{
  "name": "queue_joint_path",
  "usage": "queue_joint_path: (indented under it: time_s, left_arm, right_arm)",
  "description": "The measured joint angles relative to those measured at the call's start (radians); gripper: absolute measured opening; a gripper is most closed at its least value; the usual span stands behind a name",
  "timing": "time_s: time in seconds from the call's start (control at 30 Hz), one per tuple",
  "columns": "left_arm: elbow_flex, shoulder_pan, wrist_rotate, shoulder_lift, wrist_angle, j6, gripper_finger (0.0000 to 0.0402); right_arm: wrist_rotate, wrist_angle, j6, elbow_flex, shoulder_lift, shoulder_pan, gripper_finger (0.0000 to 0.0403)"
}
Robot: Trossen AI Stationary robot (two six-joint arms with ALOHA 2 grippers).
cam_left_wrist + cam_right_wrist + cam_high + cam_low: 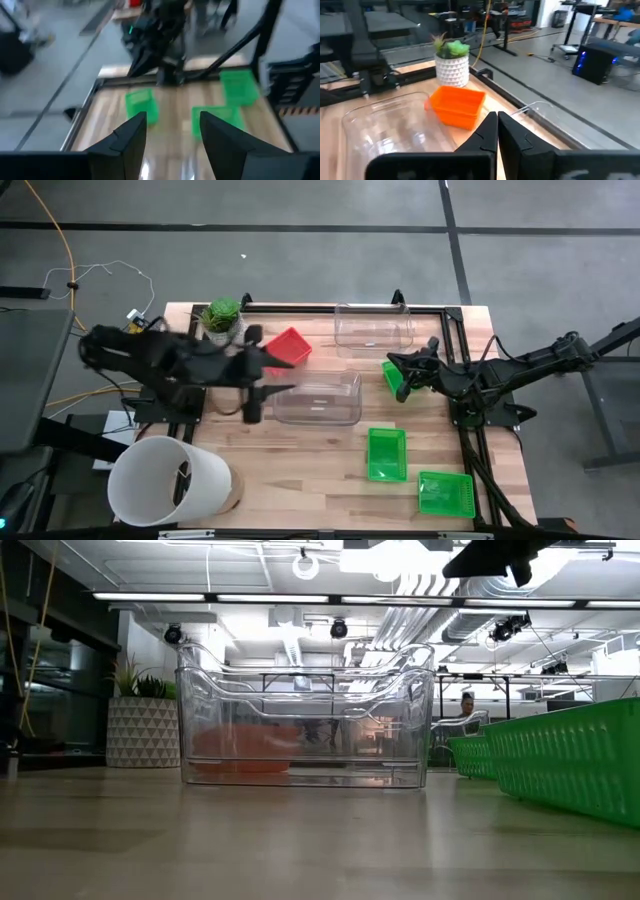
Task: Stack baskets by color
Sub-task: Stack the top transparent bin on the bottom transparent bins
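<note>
My left gripper hangs open above the table, over the gap between a red basket and a clear basket; nothing lies between its fingers. The red basket sits on the table beside the plant pot. A second clear basket stands at the far side. Two green baskets lie flat at the near right. A third green basket shows partly under my right gripper, which is shut with nothing between its fingers. Whether it touches that basket I cannot tell.
A big white bucket stands at the near left corner. A small potted plant stands at the far left. Black frame rails run along the table's far and right sides. Bare wood lies along the near edge.
</note>
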State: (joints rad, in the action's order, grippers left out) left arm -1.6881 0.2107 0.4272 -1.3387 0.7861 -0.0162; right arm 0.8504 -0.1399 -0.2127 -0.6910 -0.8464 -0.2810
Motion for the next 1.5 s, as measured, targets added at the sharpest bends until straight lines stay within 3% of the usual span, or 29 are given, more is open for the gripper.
queue_joint_path:
  time_s: [0.3,0.53,0.8,1.03,1.17,1.33,1.5]
  left_arm:
    - [0.808,0.028,0.004,0.438,-0.688,0.073,0.0172]
    - [1.158,0.040,-0.038,0.659,-1.031,0.073,0.0172]
    - [1.290,0.067,-0.035,0.755,-1.084,0.049,0.0172]
    - [1.301,0.089,-0.015,0.741,-1.069,0.000,0.0172]
    - [1.301,0.106,-0.015,0.726,-1.082,-0.001,0.0172]
    - [1.301,0.115,-0.013,0.724,-1.079,0.000,0.0172]
    - [1.301,0.118,-0.013,0.724,-1.063,-0.007,0.0172]
  right_arm:
    - [-0.049,0.001,-0.036,0.000,-0.010,0.000,0.0000]
    - [-0.048,0.007,-0.042,0.000,-0.039,0.000,0.0000]
    - [-0.036,0.008,-0.034,0.000,-0.070,0.000,0.0000]
    - [0.047,0.003,-0.075,-0.013,-0.073,0.050,0.0018]
    - [-0.094,-0.099,-0.084,-0.101,-0.120,0.183,0.0085]
    - [-0.297,-0.356,-0.095,-0.245,-0.261,0.381,0.0187]
    - [-0.434,-0.607,-0.013,-0.349,-0.407,0.531,0.0242]
